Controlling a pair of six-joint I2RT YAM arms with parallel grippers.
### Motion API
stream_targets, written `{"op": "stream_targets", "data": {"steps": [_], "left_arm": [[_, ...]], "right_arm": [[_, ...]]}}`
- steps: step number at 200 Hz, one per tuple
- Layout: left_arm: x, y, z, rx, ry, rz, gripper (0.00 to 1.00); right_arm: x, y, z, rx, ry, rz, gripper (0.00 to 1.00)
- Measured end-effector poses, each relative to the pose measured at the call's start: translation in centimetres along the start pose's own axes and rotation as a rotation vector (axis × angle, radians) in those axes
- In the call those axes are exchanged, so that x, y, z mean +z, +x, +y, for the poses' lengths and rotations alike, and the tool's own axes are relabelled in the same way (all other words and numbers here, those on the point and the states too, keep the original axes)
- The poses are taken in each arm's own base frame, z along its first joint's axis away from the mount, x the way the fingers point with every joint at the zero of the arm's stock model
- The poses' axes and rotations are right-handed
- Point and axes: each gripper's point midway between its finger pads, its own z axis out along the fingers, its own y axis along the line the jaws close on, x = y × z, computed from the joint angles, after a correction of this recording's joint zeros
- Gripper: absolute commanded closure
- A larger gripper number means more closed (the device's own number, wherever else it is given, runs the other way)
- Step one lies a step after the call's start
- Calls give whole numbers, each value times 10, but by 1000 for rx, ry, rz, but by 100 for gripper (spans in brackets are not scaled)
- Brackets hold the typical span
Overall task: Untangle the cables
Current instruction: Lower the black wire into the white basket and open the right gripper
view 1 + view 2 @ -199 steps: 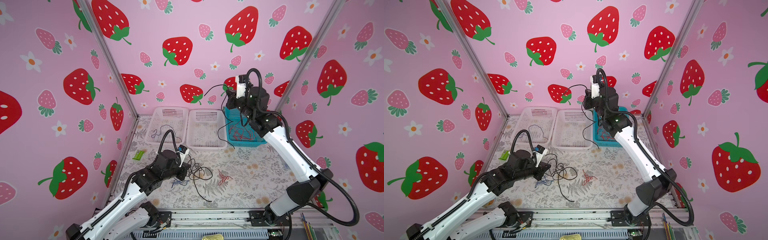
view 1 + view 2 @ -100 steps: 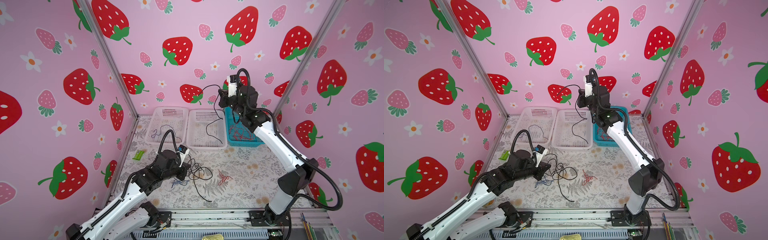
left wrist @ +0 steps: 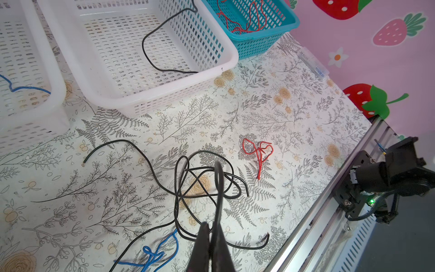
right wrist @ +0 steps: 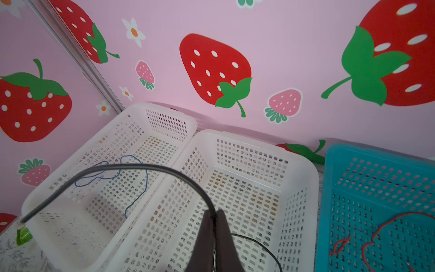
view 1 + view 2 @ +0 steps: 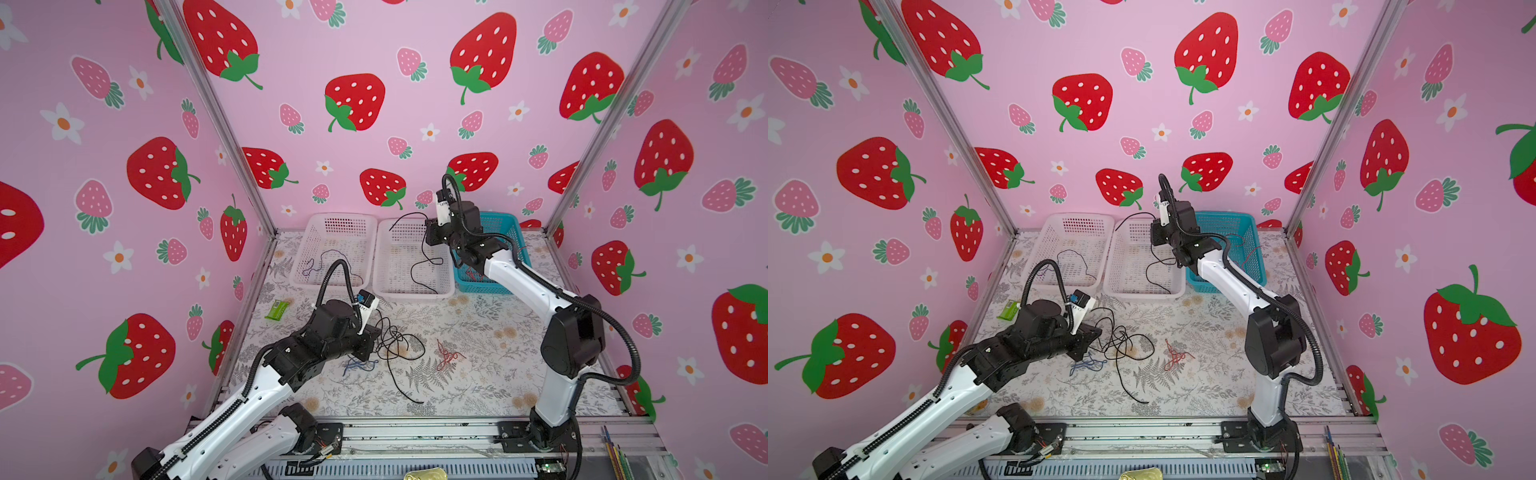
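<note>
As left fingers (image 3: 203,247) and right fingers (image 4: 205,235) pinch black cables (image 4: 164,168), teal basket (image 4: 330,164) holds red cable (image 4: 397,215).

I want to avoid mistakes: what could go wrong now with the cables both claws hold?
1. The right claw holds a black cable whose free end arches toward the left white basket; released, it might land there.
2. The left claw pinches the black tangle; pulling may tighten it or drag the blue cable on the table.
</note>
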Motion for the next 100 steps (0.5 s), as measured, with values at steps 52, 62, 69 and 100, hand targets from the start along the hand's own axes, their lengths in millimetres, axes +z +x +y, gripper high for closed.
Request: {"op": "stream_targets", "data": {"steps": [52,62,69,100], "left_arm": [[0,0,0,0,1,0,100],[0,0,0,0,1,0,100],[0,0,0,0,0,0,100],[0,0,0,1,0,0,100]], "right_arm": [[11,60,-13,34,42,113,97],[12,69,-16,38,52,131,97],[12,74,-17,39,57,142,94],[9,82,-21,41,74,157,81]]}}
